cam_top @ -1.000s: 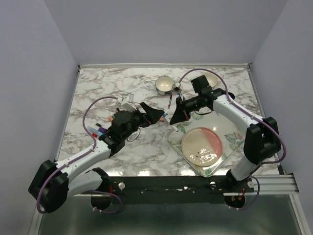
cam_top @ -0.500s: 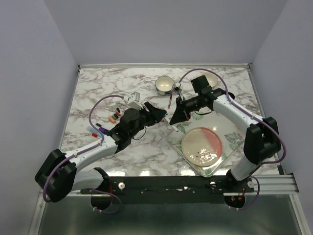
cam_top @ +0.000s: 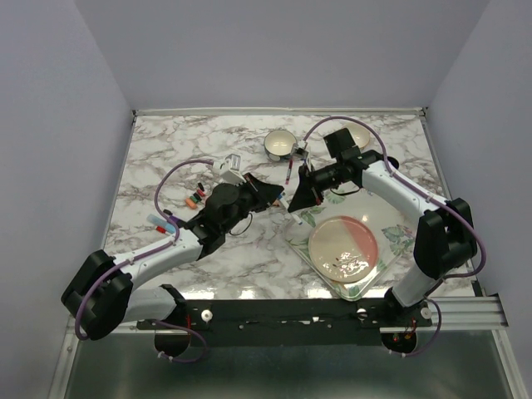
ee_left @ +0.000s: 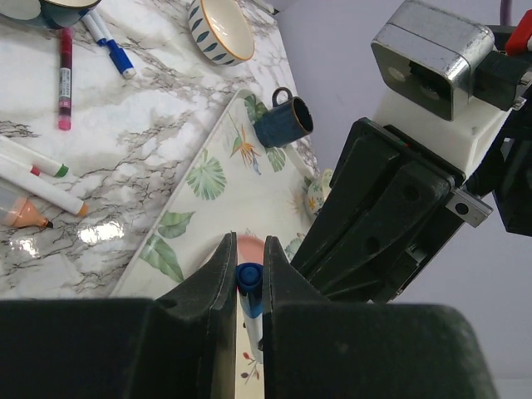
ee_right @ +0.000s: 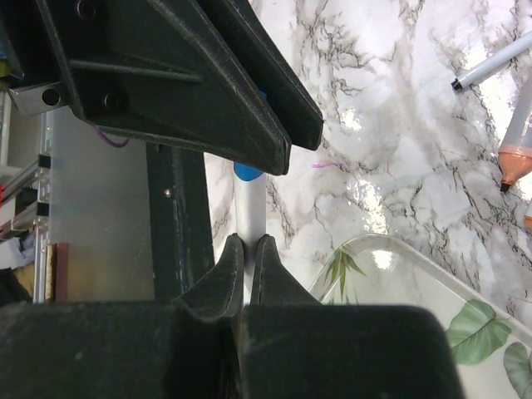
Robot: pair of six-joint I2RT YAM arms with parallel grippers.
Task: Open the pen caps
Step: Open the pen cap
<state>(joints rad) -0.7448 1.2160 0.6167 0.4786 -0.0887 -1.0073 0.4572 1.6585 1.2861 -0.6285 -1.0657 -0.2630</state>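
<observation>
- Blue pen cap (ee_left: 249, 283) is pinched tight btwn the fingers of the L tool (ee_left: 249, 259). It is held up off the table, near the tray's edge.
- Cap (ee_right: 246, 171) sits on the end of a white barrel (ee_right: 248, 208). The R tool (ee_right: 248, 241) is pressed together on that barrel, just below the cap.
- Top view: the tools meet tip to tip mid-table, L tool (cam_top: 268, 194) on the left, R tool (cam_top: 298, 198) on the right, pen btwn them.
- Leaf-print tray (ee_left: 218, 179) lies just beside the held pen. A pink plate (cam_top: 343, 247) is on it, w/ a blue mug (ee_left: 283, 123) at its far end.
- Striped bowl (ee_left: 218, 29) stands beyond the tray on the marble table (cam_top: 191, 150).
- Red marker (ee_left: 64, 75) lies flat on the table, and a blue-capped marker (ee_left: 112, 46) is near it.
- Two white markers (ee_left: 41, 179) lie side by side, w/ an orange-tipped marker (ee_left: 21, 212) just beside them.
</observation>
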